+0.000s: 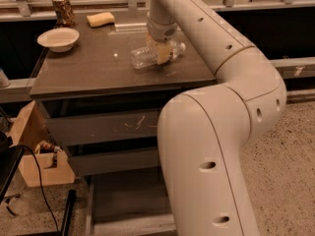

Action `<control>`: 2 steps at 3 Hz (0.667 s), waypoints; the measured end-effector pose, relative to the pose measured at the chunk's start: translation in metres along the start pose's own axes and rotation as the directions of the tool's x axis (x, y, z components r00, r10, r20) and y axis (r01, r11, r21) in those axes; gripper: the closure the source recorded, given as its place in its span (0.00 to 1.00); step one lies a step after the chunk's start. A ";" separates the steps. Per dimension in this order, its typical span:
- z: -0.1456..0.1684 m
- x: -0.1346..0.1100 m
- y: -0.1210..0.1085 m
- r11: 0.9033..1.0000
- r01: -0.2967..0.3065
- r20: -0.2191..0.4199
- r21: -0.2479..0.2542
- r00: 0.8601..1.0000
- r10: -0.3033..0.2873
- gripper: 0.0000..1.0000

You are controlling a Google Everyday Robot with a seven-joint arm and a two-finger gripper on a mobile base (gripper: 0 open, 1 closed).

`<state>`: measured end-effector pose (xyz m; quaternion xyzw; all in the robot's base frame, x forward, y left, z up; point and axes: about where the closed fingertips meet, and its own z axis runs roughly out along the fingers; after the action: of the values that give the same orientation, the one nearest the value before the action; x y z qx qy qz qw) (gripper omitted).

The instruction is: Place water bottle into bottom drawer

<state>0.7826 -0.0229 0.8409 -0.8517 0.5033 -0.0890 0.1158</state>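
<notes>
While atop tbl [88,70], gripper [160,53] on bottle [140,59]

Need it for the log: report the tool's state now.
The tool: down at the water bottle lying on the tabletop; closing.

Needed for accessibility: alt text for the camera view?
The robot arm's claw is down over the middle of a clear water bottle lying on its side on the cabinet top. Below, the bottom drawer stands pulled open. A white bowl, can and yellow sponge sit back left.
</notes>
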 end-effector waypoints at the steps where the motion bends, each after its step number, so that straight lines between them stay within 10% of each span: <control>1: 0.000 0.000 0.000 1.000 0.000 0.000 0.000 1.000 0.000 1.00; 2: 0.000 0.000 0.000 1.000 0.000 0.001 0.002 1.000 0.000 1.00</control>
<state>0.7827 -0.0227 0.8413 -0.8517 0.5029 -0.0891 0.1169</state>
